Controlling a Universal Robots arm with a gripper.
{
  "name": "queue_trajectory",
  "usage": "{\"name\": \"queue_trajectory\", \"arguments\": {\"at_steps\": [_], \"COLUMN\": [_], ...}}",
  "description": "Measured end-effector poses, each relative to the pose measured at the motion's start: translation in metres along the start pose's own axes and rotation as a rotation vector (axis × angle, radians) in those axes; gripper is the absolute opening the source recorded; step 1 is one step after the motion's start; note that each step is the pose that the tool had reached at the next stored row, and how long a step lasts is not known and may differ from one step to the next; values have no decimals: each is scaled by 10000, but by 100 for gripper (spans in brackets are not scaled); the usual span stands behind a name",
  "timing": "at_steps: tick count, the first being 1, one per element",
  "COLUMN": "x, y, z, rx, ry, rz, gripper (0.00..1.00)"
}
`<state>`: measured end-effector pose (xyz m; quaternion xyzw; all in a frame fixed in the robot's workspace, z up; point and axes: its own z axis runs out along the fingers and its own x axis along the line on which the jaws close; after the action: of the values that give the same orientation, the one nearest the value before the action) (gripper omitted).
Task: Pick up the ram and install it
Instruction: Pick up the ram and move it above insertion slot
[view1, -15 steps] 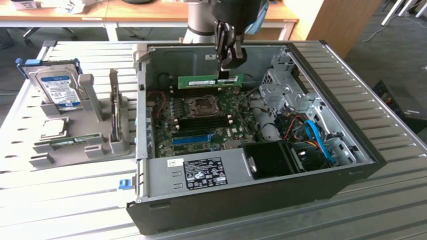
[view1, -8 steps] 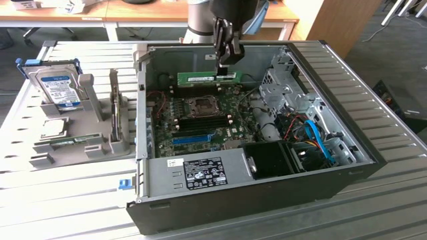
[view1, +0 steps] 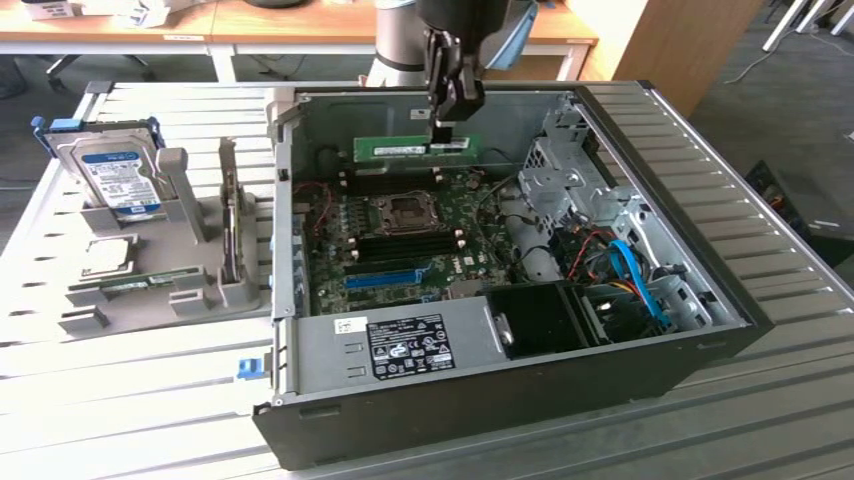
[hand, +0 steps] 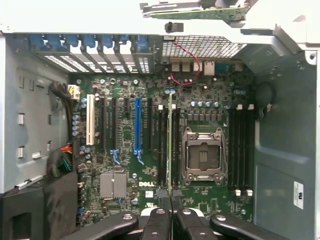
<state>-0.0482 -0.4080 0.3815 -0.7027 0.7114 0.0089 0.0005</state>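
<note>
A slatted metal table carries an open computer case, which lies on its side with the inside facing up. The green motherboard covers the floor of the case.

In the exterior view, a grey holder rack stands on the table at 9 o'clock from the case. At the 12 o'clock end of this rack, a silver hard drive with a blue label stands upright. A small square processor chip lies just at 6 o'clock from the drive.

The gripper is above the case, near its middle. Its fingers are clenched on the ram, which they grasp by the upper edge near one end. The ram is level and stands on its long edge, high above the motherboard. It is over the memory slots at 6 o'clock from the empty CPU socket.

In the wrist view, the gripper holds the ram edge-on as a thin green line. The ram runs parallel to the black memory slots, just beside the CPU socket. The ram does not touch a slot yet.
</note>
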Motion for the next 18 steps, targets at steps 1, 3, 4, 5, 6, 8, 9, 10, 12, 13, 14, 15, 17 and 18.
{"name": "queue_trajectory", "arguments": {"at_steps": [1, 3, 4, 5, 6, 8, 9, 10, 12, 13, 14, 15, 17, 18], "x": [-11, -28, -29, -29, -29, -29, -29, -29, -28, -28, -28, -28, -27, -27], "y": [0, 0, 0, 0, 0, 0, 0, 0, 0, 0, -1, -1, -1, -2], "z": [1, 0, 0, 0, 0, 2, 8, 18, 48, 65, 82, 99, 133, 150], "rx": [1, 0, -1, 0, 1, 0, 1, 0, -1, 0, 0, 0, 0, 0], "ry": [-1, 1, 1, 1, 0, -1, -2, -2, 0, 1, -1, -1, 0, -1], "rz": [0, 0, 0, -1, -1, 0, 0, 0, 0, 0, 0, 0, 0, 0], "gripper": [12, 12, 12, 12, 12, 12, 12, 12, 12, 12, 12, 12, 12, 12]}}
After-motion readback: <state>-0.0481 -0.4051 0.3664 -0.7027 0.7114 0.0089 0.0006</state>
